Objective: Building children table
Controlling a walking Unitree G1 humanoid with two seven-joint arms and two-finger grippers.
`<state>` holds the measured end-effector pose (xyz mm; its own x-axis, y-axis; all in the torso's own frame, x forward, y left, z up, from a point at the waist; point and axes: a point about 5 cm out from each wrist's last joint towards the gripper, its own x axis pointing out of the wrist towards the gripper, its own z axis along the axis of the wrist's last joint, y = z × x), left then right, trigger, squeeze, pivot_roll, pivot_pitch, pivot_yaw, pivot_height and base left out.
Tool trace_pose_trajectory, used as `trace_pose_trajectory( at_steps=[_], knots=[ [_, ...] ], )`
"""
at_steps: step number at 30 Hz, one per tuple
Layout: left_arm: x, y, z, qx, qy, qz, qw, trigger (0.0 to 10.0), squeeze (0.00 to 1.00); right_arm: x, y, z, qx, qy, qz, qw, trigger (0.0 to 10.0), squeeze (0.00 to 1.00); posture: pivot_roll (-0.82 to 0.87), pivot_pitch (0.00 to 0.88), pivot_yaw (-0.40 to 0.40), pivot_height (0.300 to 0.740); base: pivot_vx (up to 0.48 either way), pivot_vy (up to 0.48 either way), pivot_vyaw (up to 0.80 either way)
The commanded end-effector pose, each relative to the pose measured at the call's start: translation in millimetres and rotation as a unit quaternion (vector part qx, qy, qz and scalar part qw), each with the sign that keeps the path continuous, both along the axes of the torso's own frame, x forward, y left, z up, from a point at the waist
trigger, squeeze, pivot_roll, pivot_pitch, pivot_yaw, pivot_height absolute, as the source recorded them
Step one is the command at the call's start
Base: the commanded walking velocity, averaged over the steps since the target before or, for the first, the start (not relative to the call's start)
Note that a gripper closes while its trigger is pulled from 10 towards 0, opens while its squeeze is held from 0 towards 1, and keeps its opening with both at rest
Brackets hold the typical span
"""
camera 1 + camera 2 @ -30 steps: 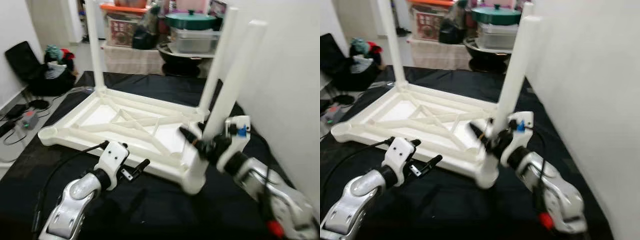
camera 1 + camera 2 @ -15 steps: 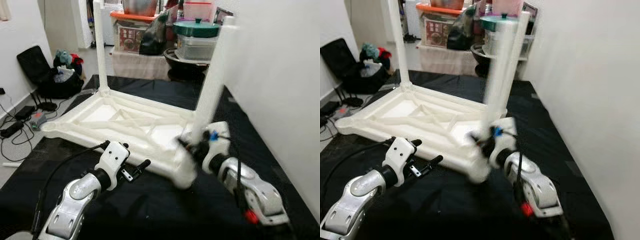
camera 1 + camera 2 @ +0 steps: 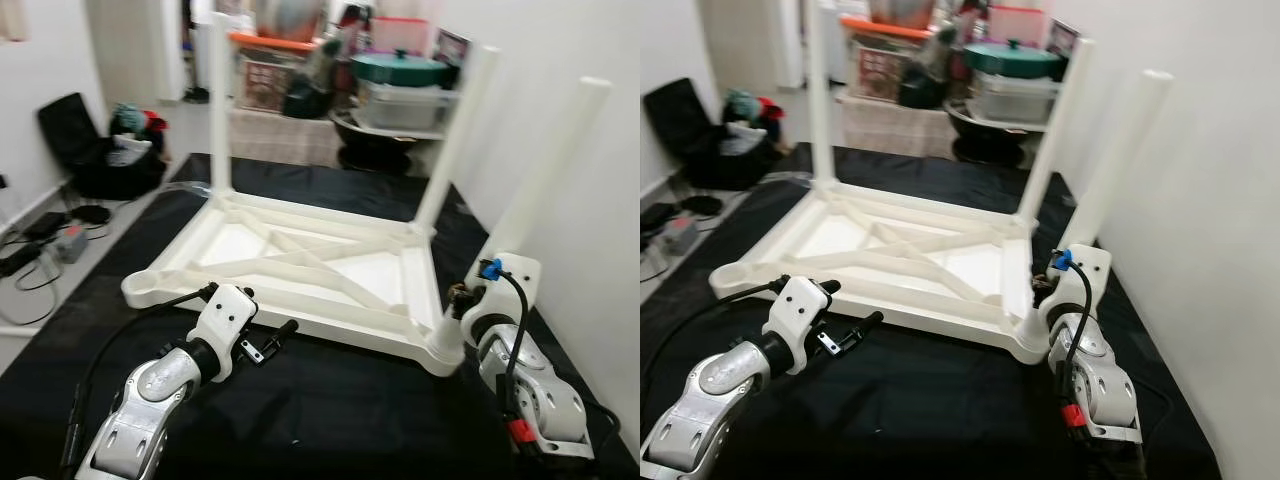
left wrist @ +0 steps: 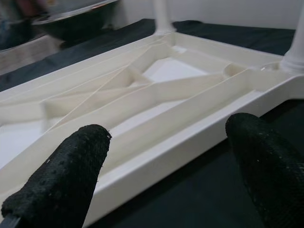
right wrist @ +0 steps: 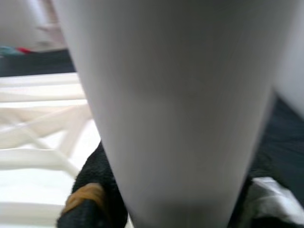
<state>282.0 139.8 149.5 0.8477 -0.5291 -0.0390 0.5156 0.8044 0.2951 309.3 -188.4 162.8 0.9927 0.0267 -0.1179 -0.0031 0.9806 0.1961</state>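
A white plastic table top (image 3: 330, 326) lies upside down on a black cloth (image 3: 350, 420). Two white legs stand in its far corners, one on the left (image 3: 220, 100) and one on the right (image 3: 455, 130). A third leg (image 3: 540, 180) rises from the near right corner and leans outward. My right gripper (image 3: 462, 300) is shut on that leg's base, and the leg (image 5: 180, 109) looms large between black fingers (image 5: 92, 190) in the right wrist view. The near left corner socket (image 3: 145, 290) holds no leg. My left gripper (image 4: 166, 175) is open and holds nothing, just short of the table's near rim (image 4: 156, 156).
A white wall (image 3: 600, 60) runs close along the right. Boxes, pots and a shelf (image 3: 390, 80) crowd the back. At the left a black chair with clothes (image 3: 90, 140) stands on the floor, with cables and a power strip (image 3: 40, 250) nearby.
The head camera has shifted. My right gripper and the leg it holds have swung right at the near right corner, and the leg now leans outward. The left arm has stayed put.
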Motion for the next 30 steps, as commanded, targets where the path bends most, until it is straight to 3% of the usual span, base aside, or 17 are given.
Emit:
trace_pose_trajectory(
  at_steps=[1, 7, 8, 9, 12, 13, 14, 16, 20, 21, 22, 23, 24, 25, 28, 29, 30],
  knots=[
    [0.0, -1.5, -3, 0.002, 0.003, -0.002, 1.000, 10.0, 0.00, -1.4, 19.2, -3, 0.027, -0.002, 0.058, 0.998, 10.0, 1.00, 0.10, 0.000, -0.094, 0.740, 0.000, 0.000, 0.00],
    [-0.5, -1.0, -3, -0.001, 0.005, -0.001, 1.000, 10.0, 0.00, -0.2, 26.6, 16, 0.043, -0.039, 0.123, 0.991, 10.0, 0.94, 0.10, 0.000, -0.099, 0.740, 0.000, 0.000, 0.00],
    [-1.4, -1.5, -3, -0.001, 0.006, -0.003, 1.000, 10.0, 0.00, -9.9, 38.1, 26, 0.048, -0.062, 0.201, 0.976, 10.0, 0.00, 0.10, 0.000, -0.095, 0.740, 0.000, 0.000, 0.00],
    [-1.4, -1.5, -3, -0.001, 0.006, -0.003, 1.000, 10.0, 0.00, -9.9, 38.1, 26, 0.048, -0.062, 0.201, 0.976, 10.0, 0.00, 0.10, 0.000, -0.095, 0.740, 0.000, 0.000, 0.00],
    [-2.1, -2.9, -4, 0.000, 0.007, -0.009, 1.000, 10.0, 0.00, -61.1, 74.3, 33, -0.022, -0.083, 0.467, 0.880, 10.0, 0.00, 0.09, 0.000, -0.090, 0.740, 0.000, 0.000, 0.00],
    [-1.8, -3.0, -3, 0.000, 0.006, -0.010, 1.000, 10.0, 0.00, -71.5, 77.9, 29, -0.046, -0.075, 0.509, 0.856, 10.0, 0.00, 0.09, 0.000, -0.090, 0.740, 0.000, 0.000, 0.00],
    [-1.8, -3.0, -3, 0.000, 0.006, -0.010, 1.000, 10.0, 0.00, -71.5, 77.9, 29, -0.046, -0.075, 0.509, 0.856, 10.0, 0.00, 0.09, 0.000, -0.090, 0.740, 0.000, 0.000, 0.00],
    [-0.1, -2.0, -2, 0.001, 0.004, -0.007, 1.000, 10.0, 0.00, -79.3, 76.7, 15, -0.098, -0.049, 0.555, 0.825, 10.0, 0.00, 0.10, 0.000, -0.092, 0.740, 0.000, 0.000, 0.00],
    [0.0, -0.2, -1, 0.002, 0.002, -0.004, 1.000, 10.0, 0.00, -68.9, 72.8, 6, -0.132, -0.038, 0.528, 0.838, 10.0, 0.00, 0.10, 0.000, -0.097, 0.740, 0.000, 0.000, 0.00],
    [-0.2, 0.6, -1, 0.002, 0.002, -0.002, 1.000, 10.0, 0.00, -56.4, 69.6, 3, -0.134, -0.032, 0.485, 0.864, 8.2, 0.00, 0.10, 0.000, -0.098, 0.740, 0.000, 0.000, 0.00],
    [-0.4, 1.1, -1, 0.002, 0.002, -0.001, 1.000, 10.0, 0.00, -48.1, 67.6, 2, -0.133, -0.028, 0.455, 0.880, 8.2, 0.00, 0.11, 0.000, -0.099, 0.740, 0.000, 0.000, 0.00],
    [-0.4, 1.1, -1, 0.002, 0.002, -0.001, 1.000, 10.0, 0.00, -48.1, 67.6, 2, -0.133, -0.028, 0.455, 0.880, 8.2, 0.00, 0.11, 0.000, -0.099, 0.740, 0.000, 0.000, 0.00],
    [-0.9, 1.5, -1, 0.003, 0.003, 0.000, 1.000, 10.0, 0.00, -33.4, 60.0, -2, -0.136, -0.014, 0.391, 0.910, 0.0, 0.00, 0.11, 0.000, -0.100, 0.740, 0.000, 0.000, 0.00],
    [-1.6, 1.8, -2, 0.003, 0.003, 0.001, 1.000, 10.0, 0.00, -10.7, 38.6, -7, -0.130, 0.020, 0.251, 0.959, 0.0, 0.00, 0.11, 0.000, -0.101, 0.740, 0.000, 0.000, 0.00],
    [-1.6, 1.8, -2, 0.003, 0.003, 0.001, 1.000, 10.0, 0.00, -10.7, 38.6, -7, -0.130, 0.020, 0.251, 0.959, 0.0, 0.00, 0.11, 0.000, -0.101, 0.740, 0.000, 0.000, 0.00],
    [-2.0, 2.0, -2, 0.003, 0.003, 0.002, 1.000, 10.0, 0.00, 1.6, 16.3, -15, -0.123, 0.053, 0.132, 0.982, 0.0, 0.00, 0.11, 0.000, -0.099, 0.740, 0.000, 0.000, 0.00],
    [-2.0, 2.0, -2, 0.003, 0.003, 0.002, 1.000, 10.0, 0.00, 1.6, 16.3, -15, -0.123, 0.053, 0.132, 0.982, 0.0, 0.00, 0.11, 0.000, -0.099, 0.740, 0.000, 0.000, 0.00]
  ],
)
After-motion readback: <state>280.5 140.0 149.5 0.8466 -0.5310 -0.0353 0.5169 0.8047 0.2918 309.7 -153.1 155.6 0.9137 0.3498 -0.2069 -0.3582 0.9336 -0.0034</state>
